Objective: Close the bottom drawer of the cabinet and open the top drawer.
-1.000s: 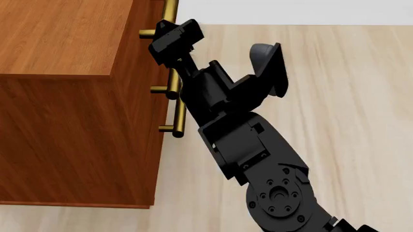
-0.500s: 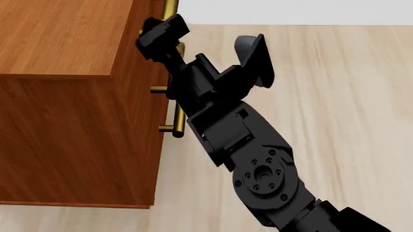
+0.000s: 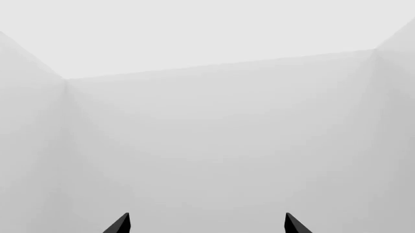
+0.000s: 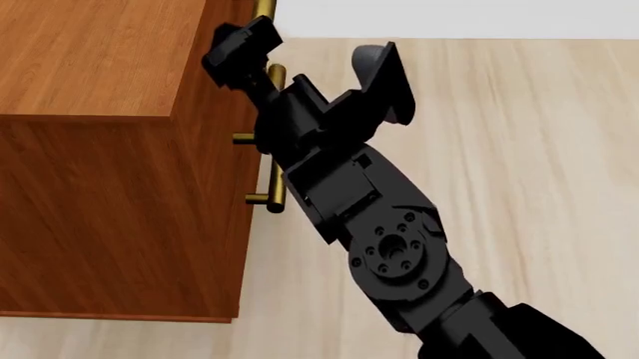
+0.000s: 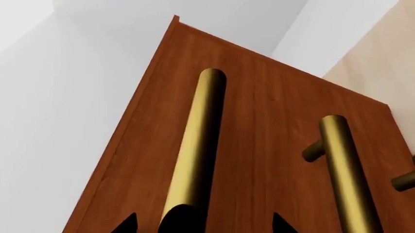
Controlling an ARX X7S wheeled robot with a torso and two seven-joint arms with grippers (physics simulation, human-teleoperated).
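Observation:
The reddish-brown cabinet (image 4: 100, 149) fills the left of the head view, its front facing right with brass bar handles (image 4: 277, 183) along it. My right gripper (image 4: 236, 46) reaches over that front edge. In the right wrist view my right gripper (image 5: 202, 224) is open, with a brass handle (image 5: 194, 145) running between its fingertips; this bar lies beside the cabinet's outer edge and looks like the top drawer's. A second handle (image 5: 347, 165) lies beside it. I cannot pick out the bottom drawer; no drawer front stands out. My left gripper (image 3: 206, 224) is open on nothing, facing blank white walls.
Pale wood floor (image 4: 519, 149) spreads to the right of the cabinet. A white wall (image 4: 450, 15) runs along the back. My right arm's black links (image 4: 399, 254) cross the middle of the head view.
My right arm has swung left toward the cabinet, carrying the gripper from beside the handles to over the cabinet's front edge.

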